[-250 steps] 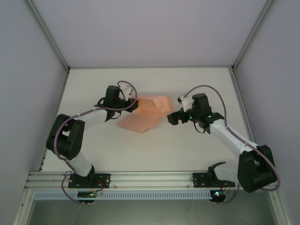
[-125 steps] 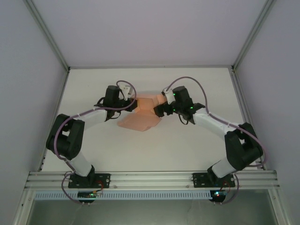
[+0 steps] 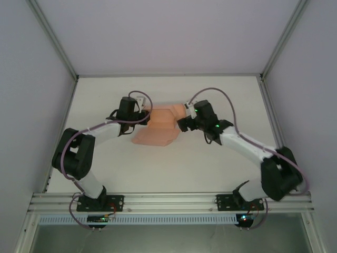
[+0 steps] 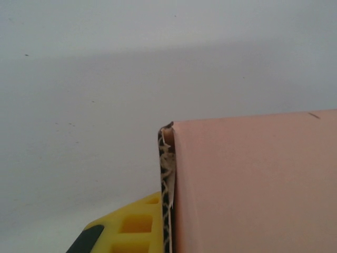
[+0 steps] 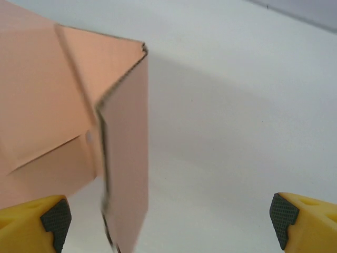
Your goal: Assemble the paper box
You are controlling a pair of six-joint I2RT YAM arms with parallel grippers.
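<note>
The paper box (image 3: 158, 128) is a salmon-pink card sheet, partly folded, lying mid-table between both arms. My left gripper (image 3: 145, 117) is at its left edge. In the left wrist view a yellow finger (image 4: 129, 229) presses its patterned pad flat against an upright pink panel (image 4: 253, 184), which hides the other finger. My right gripper (image 3: 182, 123) is at the sheet's right edge and stands open. In the right wrist view a raised, creased flap (image 5: 126, 158) stands between the wide-apart fingertips (image 5: 55, 217), close to the left one.
The white table (image 3: 210, 168) is walled by grey panels with metal posts at the back corners. An aluminium rail (image 3: 168, 200) carrying both arm bases runs along the near edge.
My right arm has swung left to the sheet's right edge, and the right-hand flaps have folded up and inward, so the sheet looks narrower. The left gripper has held its place.
</note>
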